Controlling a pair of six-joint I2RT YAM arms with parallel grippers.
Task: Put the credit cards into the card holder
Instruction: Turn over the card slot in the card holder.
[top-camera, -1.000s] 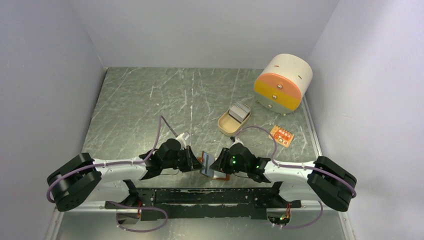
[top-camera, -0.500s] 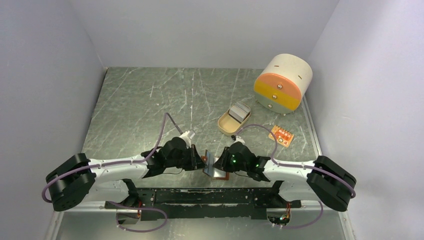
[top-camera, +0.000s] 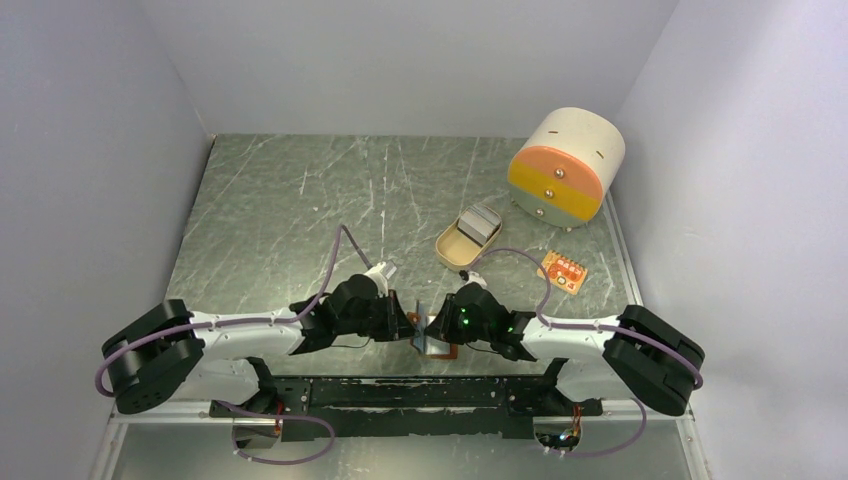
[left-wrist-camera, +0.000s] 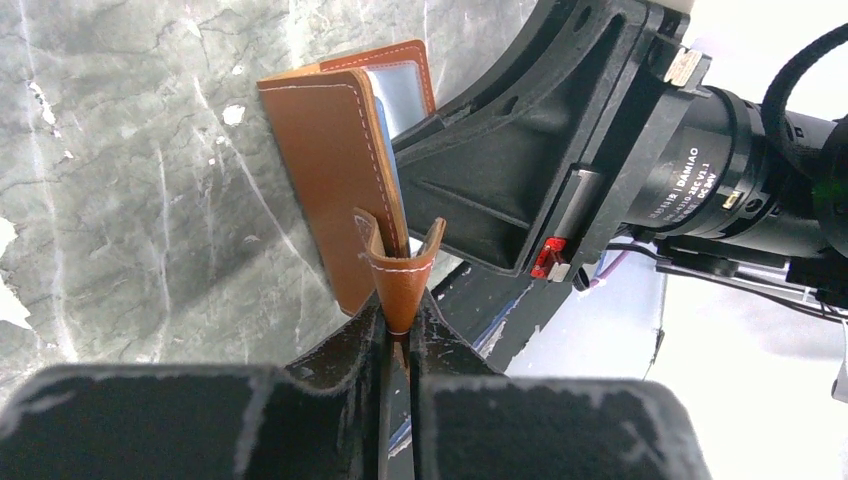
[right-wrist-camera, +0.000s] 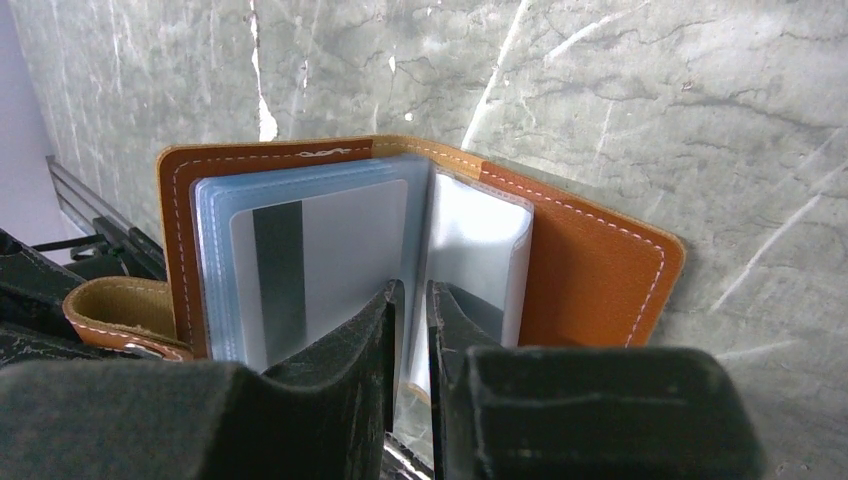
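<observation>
At the near table (top-camera: 280, 200) edge, my left gripper (left-wrist-camera: 398, 330) pinches the strap (left-wrist-camera: 400, 275) of the open card holder (right-wrist-camera: 600, 270). The right gripper (right-wrist-camera: 412, 300) is nearly closed at a sleeve (right-wrist-camera: 470, 240), and I cannot tell its grip. One striped card (right-wrist-camera: 320, 260) is inside; the other credit cards (top-camera: 481, 222) wait in the dish (top-camera: 450, 250).

top external: fixed, high above and behind both bases, facing down and forward; far off, takes in the whole table (top-camera: 280, 220) to its far edge, with left arm (top-camera: 250, 335) and right arm (top-camera: 570, 335) along the near edge.
left wrist: on the left arm, looks out past the left gripper (left-wrist-camera: 398, 318); very near, card holder (left-wrist-camera: 335, 170) mid-frame, right arm's body just behind it.
right wrist: on the right arm, looks out past the right gripper (right-wrist-camera: 412, 300); very near, card holder's open inside fills the frame.
shared: card holder at the middle of the table's near edge is in all three; wrist views face it from opposite sides.
</observation>
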